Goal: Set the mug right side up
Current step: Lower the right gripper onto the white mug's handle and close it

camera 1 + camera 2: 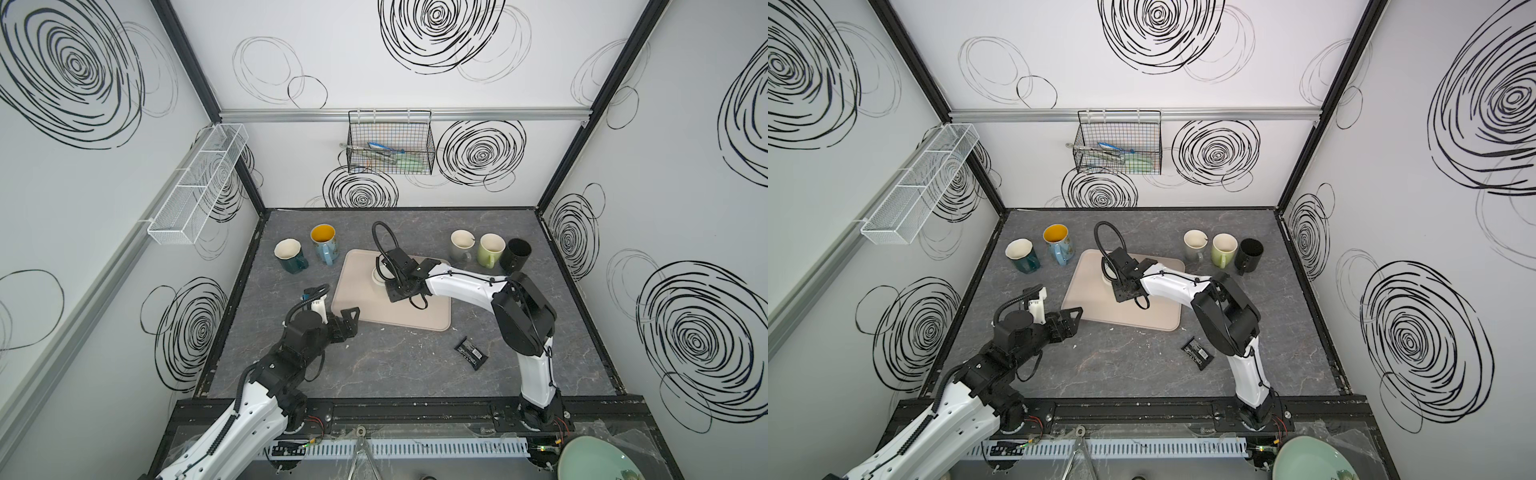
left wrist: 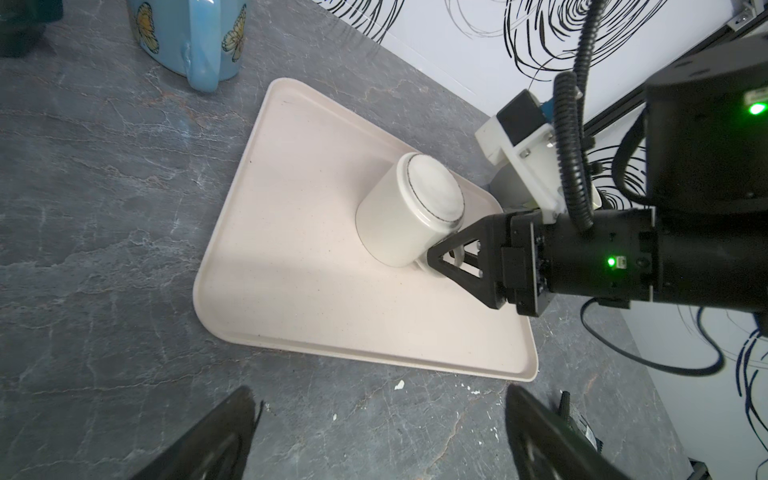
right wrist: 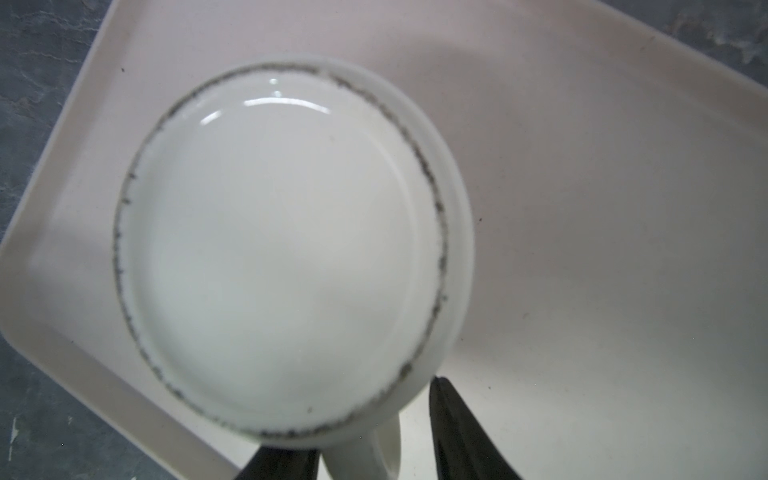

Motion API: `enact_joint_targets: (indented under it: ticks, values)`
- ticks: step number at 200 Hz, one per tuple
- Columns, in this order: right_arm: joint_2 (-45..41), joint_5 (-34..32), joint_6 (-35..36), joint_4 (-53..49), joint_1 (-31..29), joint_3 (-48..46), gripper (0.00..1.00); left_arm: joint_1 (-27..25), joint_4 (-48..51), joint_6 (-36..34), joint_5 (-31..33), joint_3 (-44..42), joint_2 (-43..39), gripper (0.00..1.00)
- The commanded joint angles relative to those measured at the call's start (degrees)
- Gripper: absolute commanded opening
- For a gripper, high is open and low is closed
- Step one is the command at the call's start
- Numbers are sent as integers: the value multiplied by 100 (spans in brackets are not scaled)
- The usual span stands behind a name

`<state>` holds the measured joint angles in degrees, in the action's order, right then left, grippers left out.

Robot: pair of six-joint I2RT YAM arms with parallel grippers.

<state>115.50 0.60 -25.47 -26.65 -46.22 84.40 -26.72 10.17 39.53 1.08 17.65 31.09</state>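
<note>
One white mug [image 2: 409,216] stands upside down, base up, on a beige tray [image 1: 415,318] in the middle of the table [image 1: 374,374], toward the tray's 11 o'clock part. Its handle [image 3: 374,449] lies between the fingers [image 3: 457,436] of the right gripper [image 2: 449,257]. The jaws stand apart on either side of the handle, with a gap beside one finger, so nothing is clamped. The left gripper [image 1: 351,318] hovers at the tray's 8 o'clock corner, its jaws spread wide and empty. Upright at the table's 10 o'clock stand a teal mug [image 1: 289,255] and a blue mug [image 1: 324,243]. At 1 o'clock stand a grey mug [image 1: 461,245], a green mug [image 1: 489,249] and a black mug [image 1: 515,253]. A black packet [image 1: 471,353] lies at the tray's 4 o'clock.
</note>
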Motion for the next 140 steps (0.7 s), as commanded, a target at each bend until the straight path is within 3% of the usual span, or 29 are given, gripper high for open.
enact_joint_targets:
  ticks: [1,96,140]
  values:
    - [-116,-213,43,-15,-41,105,42,61,-217,37,-18,11,15,96]
    - [-168,-606,86,-247,-114,113,23,55,-228,38,-46,1,-6,96]
    - [-357,-887,30,-245,-141,-136,22,57,-236,29,-88,-5,-13,96]
